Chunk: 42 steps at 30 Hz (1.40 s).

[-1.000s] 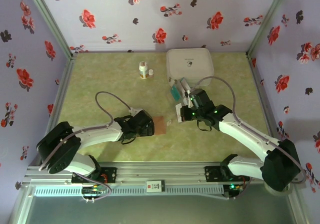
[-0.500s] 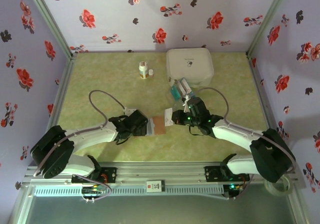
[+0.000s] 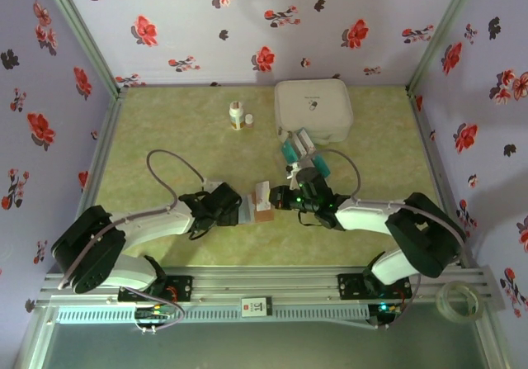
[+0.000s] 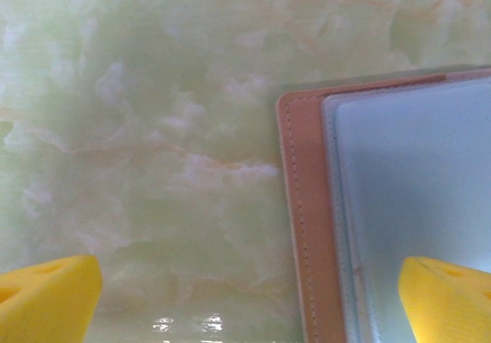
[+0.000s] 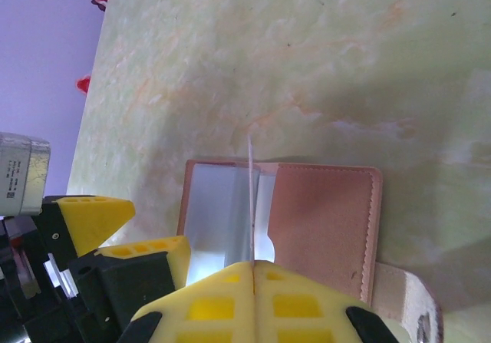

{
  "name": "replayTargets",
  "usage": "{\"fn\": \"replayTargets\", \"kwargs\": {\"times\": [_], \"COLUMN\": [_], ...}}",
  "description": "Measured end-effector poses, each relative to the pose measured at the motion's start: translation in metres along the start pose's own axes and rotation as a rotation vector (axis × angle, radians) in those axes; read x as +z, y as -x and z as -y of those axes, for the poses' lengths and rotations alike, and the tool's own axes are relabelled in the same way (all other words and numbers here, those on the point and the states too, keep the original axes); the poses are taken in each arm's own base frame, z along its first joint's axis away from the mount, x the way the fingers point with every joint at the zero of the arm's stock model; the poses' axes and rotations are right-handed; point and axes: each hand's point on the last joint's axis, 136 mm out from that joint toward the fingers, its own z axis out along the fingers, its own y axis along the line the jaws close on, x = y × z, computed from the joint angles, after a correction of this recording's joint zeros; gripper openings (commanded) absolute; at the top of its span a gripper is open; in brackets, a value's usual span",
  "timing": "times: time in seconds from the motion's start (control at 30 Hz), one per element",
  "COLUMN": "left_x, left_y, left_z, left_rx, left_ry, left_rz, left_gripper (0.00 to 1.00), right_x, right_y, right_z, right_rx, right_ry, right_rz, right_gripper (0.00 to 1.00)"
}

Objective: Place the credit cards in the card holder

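The card holder (image 3: pixel 264 213) lies open on the bench (image 3: pixel 165 146), near the middle, between the two hands. Its grey-blue inside faces up and its tan cover lies flat on the right. It looks thin and soft, so I think it slides or folds shut easily if nothing presses it down. The best place to press seems to be the flat inner page, away from the pocket edge.

The card (image 5: pixel 252 197) is light, stiff and smooth. In my judgement it needs a firm pinch on one short end, so that the free end can enter a pocket. With a weak pinch it may twist or slip out.

The right hand (image 5: pixel 253 270) is fully closed on this one card. It holds the card at a strong slant, over the line where the grey-blue page meets the tan cover. Whether the card is inside a pocket, I cannot tell.

The left hand (image 4: pixel 249 301) is spread as wide as it goes and grips nothing. It is at the left side of the holder, with one finger (image 4: pixel 449 297) over the grey-blue page and the other over bare bench. Whether it touches the page is not clear.

The other cards (image 3: pixel 297 148) lie in a small pile farther back on the right, just in front of a white box (image 3: pixel 313 109).
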Motion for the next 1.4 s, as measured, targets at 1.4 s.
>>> {"fn": "replayTargets", "kwargs": {"times": [1.4], "left_x": [0.004], "left_y": [-0.004], "left_z": [-0.006], "left_rx": [-0.039], "left_ry": [0.016], "left_rz": [-0.001], "left_gripper": [1.00], "right_x": [0.040], "right_y": [-0.017], "right_z": [-0.005], "right_rx": [0.033], "right_ry": [0.149], "right_rz": [0.006], "right_gripper": [0.00]}}
